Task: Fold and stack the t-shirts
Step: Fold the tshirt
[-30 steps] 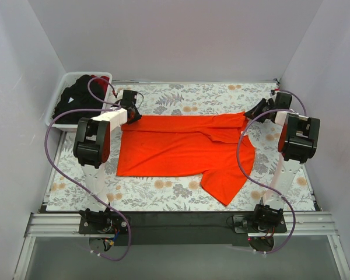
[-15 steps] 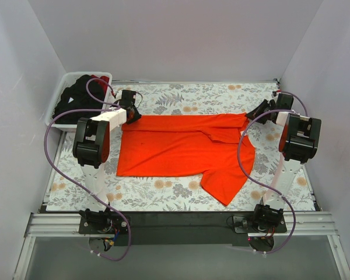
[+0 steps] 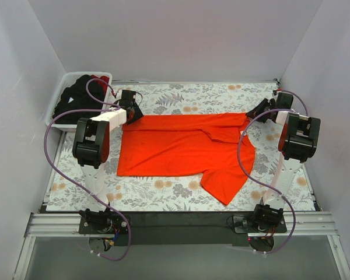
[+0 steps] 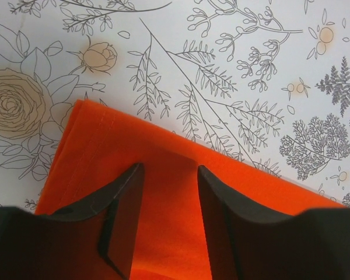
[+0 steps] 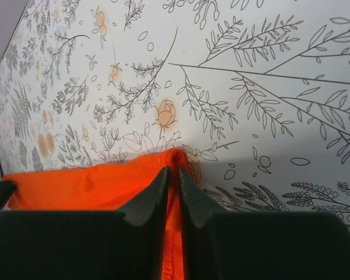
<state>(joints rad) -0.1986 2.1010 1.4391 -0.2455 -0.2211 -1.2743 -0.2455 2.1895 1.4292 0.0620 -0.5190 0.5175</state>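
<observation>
The orange shirt point(image 3: 181, 151) is lying spread across the flowered table point(image 3: 181, 96), only partly folded, while darker shirts point(image 3: 76, 96) are waiting in the basket point(image 3: 102, 74). The right gripper point(image 5: 173, 172) is pinching its far right corner. The left gripper point(image 4: 169, 169) is hanging open astride the far left corner. Bare table is showing beyond both edges.

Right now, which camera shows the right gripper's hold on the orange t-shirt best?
Right wrist: the right gripper is shut on a bunched ridge of the orange t-shirt. Top external shows it at the shirt's far-right corner, jaws too small to read. Left wrist shows only another corner under the left gripper.
</observation>
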